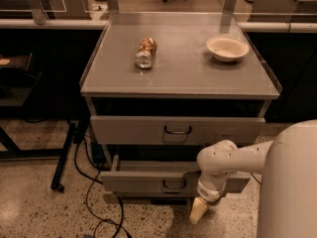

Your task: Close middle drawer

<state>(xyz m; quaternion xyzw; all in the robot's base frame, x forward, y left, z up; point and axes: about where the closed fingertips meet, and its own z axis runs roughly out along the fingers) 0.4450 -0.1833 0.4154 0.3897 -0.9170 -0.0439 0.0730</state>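
The middle drawer [143, 181] is a grey, shallow tray with a dark bar handle [174, 184]. It stands partly open, sticking out a little beyond the taller top drawer [148, 129] above it. My gripper [199, 210], cream-tipped on a white arm [223, 165], hangs just in front of the drawer's front face, right of the handle and slightly below its lower edge. The arm's wrist rests against the drawer front. The lowest drawer is hidden in shadow under the middle one.
The grey cabinet top [188, 81] carries a crushed can lying on its side [145, 53] and a white bowl [227, 48]. Black cables [91, 192] and a black stand leg [64, 157] lie on the speckled floor at left. My white body [292, 182] fills the lower right.
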